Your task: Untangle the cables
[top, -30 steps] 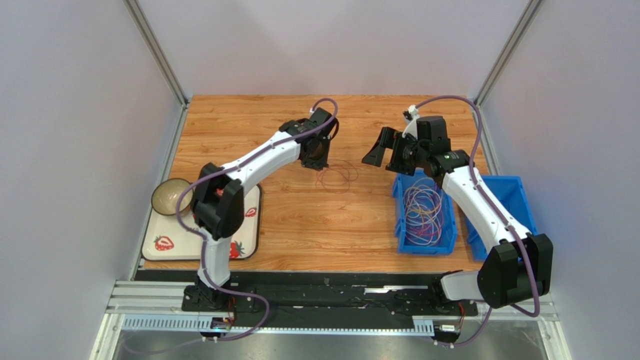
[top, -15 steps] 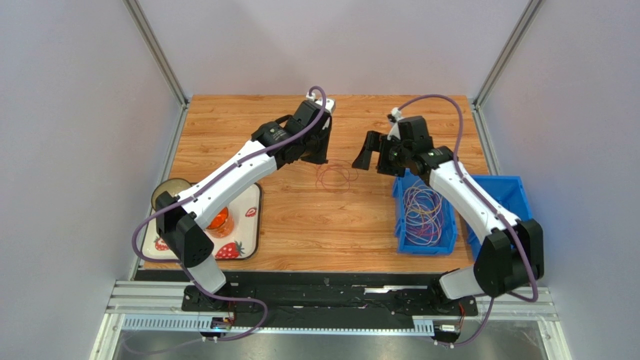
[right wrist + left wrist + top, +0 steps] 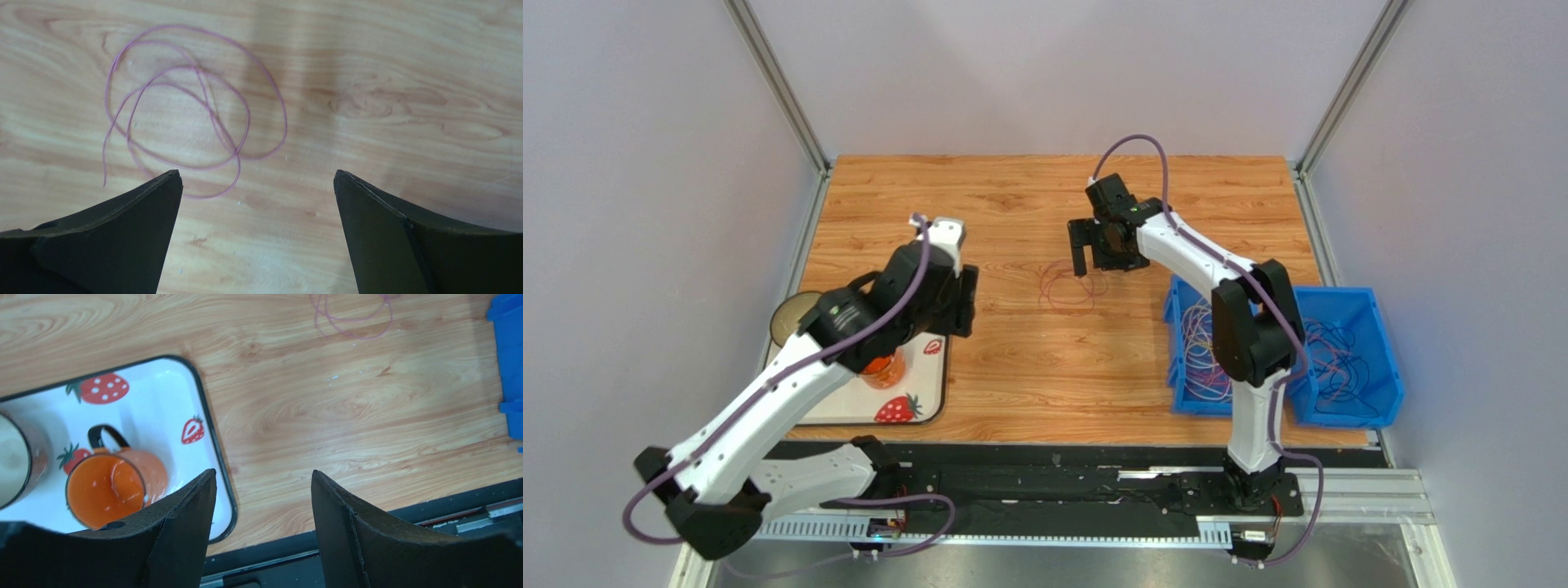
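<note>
A loose cable, a thin pink-purple wire in a few overlapping loops, lies on the wooden table. In the right wrist view the same cable lies just ahead of and left of my fingertips. It also shows at the top of the left wrist view. My right gripper hovers over it, open and empty. More cables of mixed colours fill a blue bin. My left gripper is open and empty, near the tray's corner.
A white strawberry-print tray holds an orange mug and a glass bowl. A second blue bin at the right edge holds more wires. The black rail runs along the near table edge.
My left arm has pulled back from the table's middle to the tray, and its jaws have opened. My right arm has swung left, over the loose cable.
</note>
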